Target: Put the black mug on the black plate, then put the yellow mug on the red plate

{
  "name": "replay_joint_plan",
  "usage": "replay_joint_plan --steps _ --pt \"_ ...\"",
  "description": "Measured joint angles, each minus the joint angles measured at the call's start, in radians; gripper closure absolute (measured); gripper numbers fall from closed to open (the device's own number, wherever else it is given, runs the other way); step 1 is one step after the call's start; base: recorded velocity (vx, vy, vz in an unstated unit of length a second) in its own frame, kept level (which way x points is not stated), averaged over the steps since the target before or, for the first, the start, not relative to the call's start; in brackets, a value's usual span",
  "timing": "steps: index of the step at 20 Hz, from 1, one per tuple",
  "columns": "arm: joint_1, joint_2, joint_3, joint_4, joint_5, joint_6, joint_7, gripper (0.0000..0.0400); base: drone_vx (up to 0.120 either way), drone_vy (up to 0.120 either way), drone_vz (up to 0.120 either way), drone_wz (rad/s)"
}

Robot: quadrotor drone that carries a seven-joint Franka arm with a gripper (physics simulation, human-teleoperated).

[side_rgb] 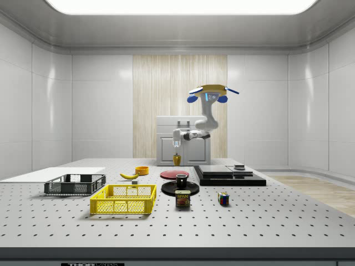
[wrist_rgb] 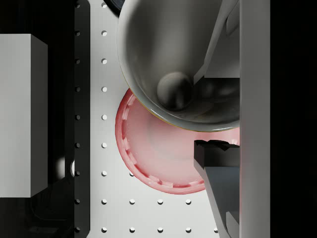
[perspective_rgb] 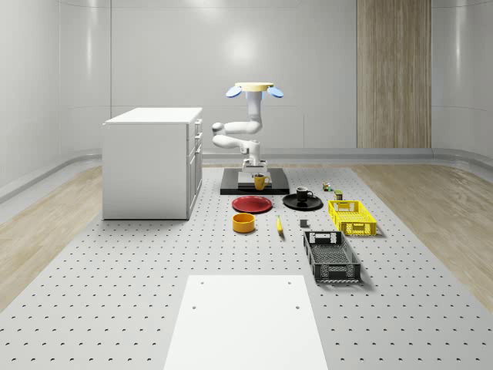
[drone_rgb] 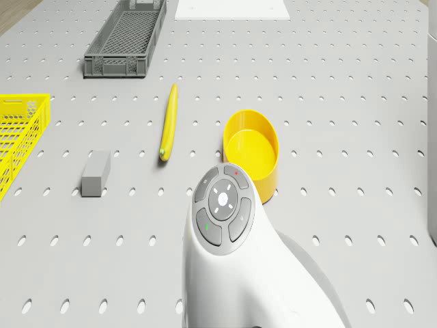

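Observation:
The yellow mug point(perspective_rgb: 260, 182) hangs in the air with my gripper point(perspective_rgb: 257, 176) shut on its rim. In the wrist view the mug point(wrist_rgb: 183, 64) shows its grey inside, with the red plate point(wrist_rgb: 158, 153) on the table below it and partly under it. One fingertip point(wrist_rgb: 215, 153) sits outside the mug's wall. The black mug point(perspective_rgb: 303, 194) stands upright on the black plate point(perspective_rgb: 303, 203), beside the red plate point(perspective_rgb: 252, 204). The drone point(perspective_rgb: 254, 90) hovers above the black platform, arm folded down. From the side, the yellow mug point(side_rgb: 177, 159) hangs clear above the red plate point(side_rgb: 174, 174).
A white cabinet point(perspective_rgb: 150, 162) stands at the whole-scene view's left, a black platform point(perspective_rgb: 231, 185) behind the plates. Nearer lie a yellow bowl point(drone_rgb: 252, 154), a banana point(drone_rgb: 168, 123), a grey block point(drone_rgb: 95, 173), a yellow basket point(perspective_rgb: 352, 216) and a dark crate point(perspective_rgb: 331, 257).

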Motion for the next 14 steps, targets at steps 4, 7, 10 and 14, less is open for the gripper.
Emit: replay_joint_plan --steps 4,7,10,14 --pt "0.000 0.000 0.000 0.000 0.000 0.000 0.000 0.0290 0.000 -0.120 0.000 0.000" --pt "-0.002 0.000 -0.009 0.004 -0.008 0.005 0.000 0.0290 0.000 -0.013 0.000 0.000" --pt "-0.008 0.001 -0.035 0.017 -0.032 0.019 -0.001 0.0290 0.000 0.000 0.000 0.000" --pt "-0.018 0.007 -0.082 0.041 -0.075 0.042 -0.003 0.0290 0.000 0.000 0.000 0.000"
